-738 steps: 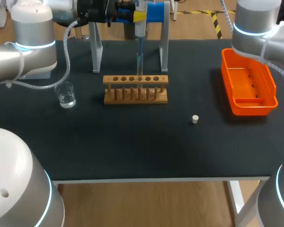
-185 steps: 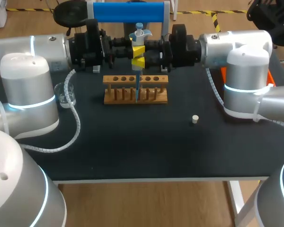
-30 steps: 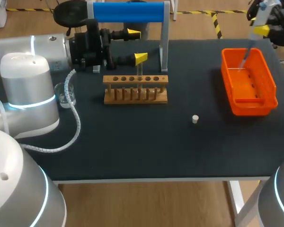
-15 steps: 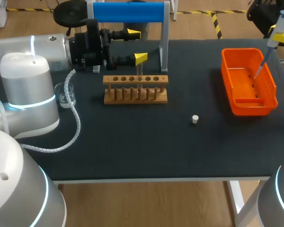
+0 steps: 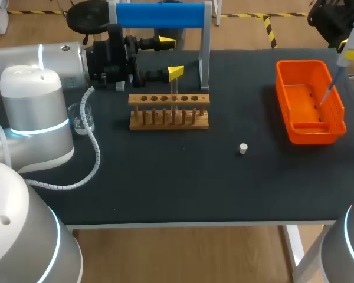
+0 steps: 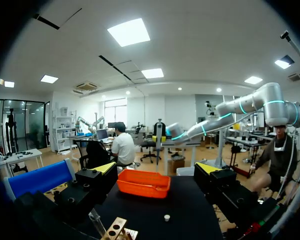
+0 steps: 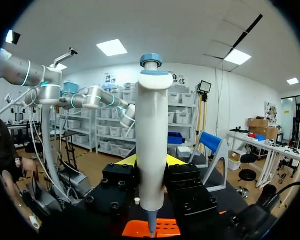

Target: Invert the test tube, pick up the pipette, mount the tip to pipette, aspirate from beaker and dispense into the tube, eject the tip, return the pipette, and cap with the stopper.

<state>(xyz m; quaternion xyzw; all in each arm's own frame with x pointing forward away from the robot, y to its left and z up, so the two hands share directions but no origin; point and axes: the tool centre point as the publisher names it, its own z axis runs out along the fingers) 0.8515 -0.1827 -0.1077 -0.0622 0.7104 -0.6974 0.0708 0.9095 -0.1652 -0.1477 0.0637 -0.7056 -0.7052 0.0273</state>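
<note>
My right gripper is shut on the white pipette at the far right edge. The pipette's thin tip slants down into the orange bin. In the right wrist view the pipette stands upright between the fingers, over the bin. My left gripper hangs open just behind the wooden rack, above the glass test tube standing in it. A glass beaker sits left of the rack. The small white stopper lies on the mat right of the rack.
The blue-topped pipette stand rises behind the rack. In the left wrist view the bin and the stopper lie ahead of the open gripper, with the rack close below. Dark mat stretches toward the front edge.
My right arm has carried the pipette rightward and a little lower, so its tip now slants over the bin's right side. The left arm has also moved, and its gripper has opened.
</note>
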